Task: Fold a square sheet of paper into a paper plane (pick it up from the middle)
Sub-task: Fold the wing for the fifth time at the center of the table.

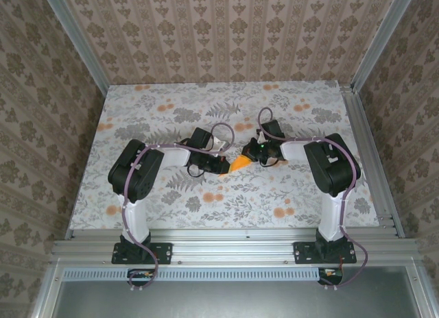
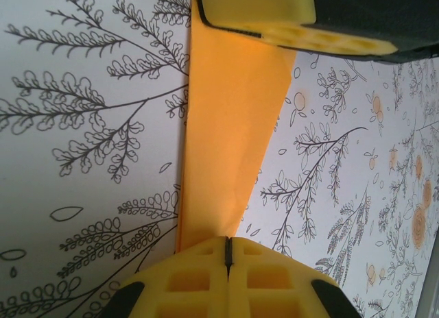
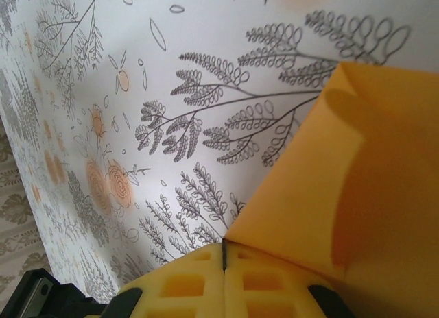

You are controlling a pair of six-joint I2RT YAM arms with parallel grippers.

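Note:
The square sheet of paper [image 1: 240, 163] is bright orange and folded into a narrow creased wedge, stretched between my two grippers over the middle of the floral cloth. In the left wrist view the paper [image 2: 230, 126] tapers down into the closed seam of my left gripper [image 2: 227, 239]; the right gripper's yellow fingers [image 2: 274, 16] hold its wide far end. In the right wrist view a corner of the paper [image 3: 357, 167] enters the closed seam of my right gripper [image 3: 223, 242] and drapes over one finger. From above, the left gripper [image 1: 223, 164] and right gripper [image 1: 255, 153] face each other.
A grey floral cloth [image 1: 171, 105] covers the table. Aluminium rails [image 1: 367, 153] run along the table's sides and near edge, and patterned walls close in on three sides. Cables loop over both forearms.

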